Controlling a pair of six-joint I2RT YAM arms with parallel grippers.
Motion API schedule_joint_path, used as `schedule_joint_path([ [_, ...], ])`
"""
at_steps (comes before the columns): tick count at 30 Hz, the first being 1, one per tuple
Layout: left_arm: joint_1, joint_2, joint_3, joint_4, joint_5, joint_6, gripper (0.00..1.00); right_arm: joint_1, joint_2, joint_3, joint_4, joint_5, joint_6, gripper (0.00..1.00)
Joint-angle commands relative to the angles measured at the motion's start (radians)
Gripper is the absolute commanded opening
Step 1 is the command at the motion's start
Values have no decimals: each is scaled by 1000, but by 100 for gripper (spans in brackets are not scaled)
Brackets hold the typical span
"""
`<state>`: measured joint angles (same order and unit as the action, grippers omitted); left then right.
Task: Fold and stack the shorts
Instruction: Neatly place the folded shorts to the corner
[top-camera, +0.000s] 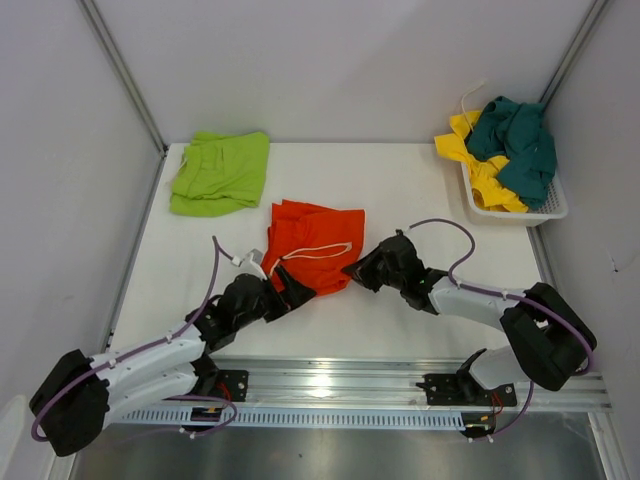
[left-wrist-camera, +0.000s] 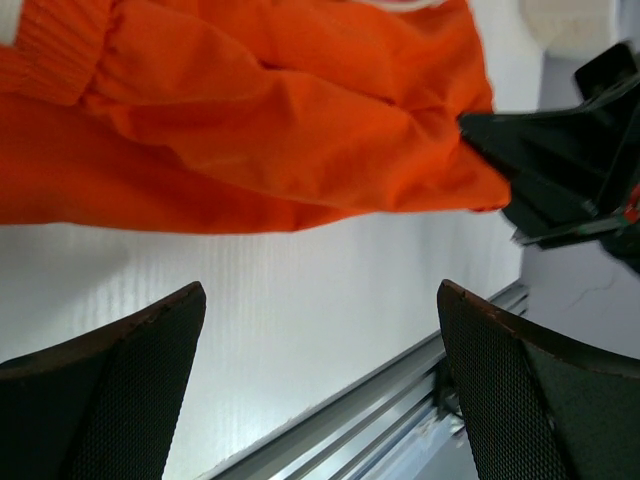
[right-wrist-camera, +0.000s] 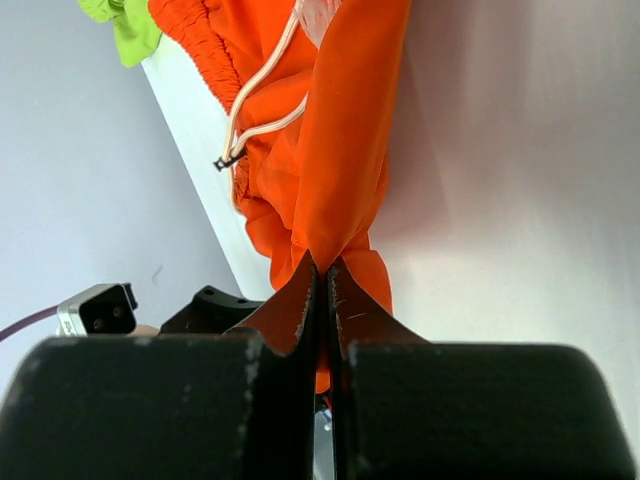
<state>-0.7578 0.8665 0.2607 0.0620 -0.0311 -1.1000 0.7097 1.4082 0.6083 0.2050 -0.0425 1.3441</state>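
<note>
Item under work: orange shorts (top-camera: 310, 245), lying on the table with one corner held up, left of the white basket (top-camera: 520, 215) and nearer the arms than it.

Right gripper (right-wrist-camera: 322, 262): fingers clamped tight on a thin pinch of the orange pair's near hem, on the corner towards the basket.

Left gripper (left-wrist-camera: 320, 290): fingers spread wide with bare table between them. The hem lies just beyond the tips. The overhead view appears to show the tips at the corner farthest from the basket, but contact cannot be confirmed.

Other stock: lime green pair (top-camera: 222, 172) folded, far to the left of the basket. Yellow (top-camera: 480, 170) and dark teal (top-camera: 520, 140) pairs are heaped inside it.

Assessment: the fold is not yet made. Only one corner is secured.

Recommendation: advance the left gripper onto its corner and close on a matching depth of cloth before any further lift. Raise both corners level, carry them over together, and keep the white drawstring (top-camera: 315, 250) inside the fold. An uneven pull would likely skew the crease.
</note>
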Motion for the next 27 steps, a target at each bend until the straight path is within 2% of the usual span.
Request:
schedule_joint_path([
  [1, -31, 28, -20, 160, -122, -127, 99, 16, -29, 36, -13, 24, 49, 0],
  [3, -41, 52, -60, 261, -159, -181, 99, 17, -35, 33, -9, 23, 53, 0],
  [6, -60, 89, -69, 309, -208, -239, 99, 20, -41, 33, -7, 20, 55, 0],
  [14, -106, 172, 86, 35, -282, -360, 99, 19, -57, 33, 2, 9, 64, 0],
  [21, -140, 180, 37, 174, -336, -408, 99, 20, -55, 28, 20, -14, 84, 0],
  [27, -167, 278, 40, 240, -319, -459, 99, 22, -51, 16, 46, -36, 99, 0],
])
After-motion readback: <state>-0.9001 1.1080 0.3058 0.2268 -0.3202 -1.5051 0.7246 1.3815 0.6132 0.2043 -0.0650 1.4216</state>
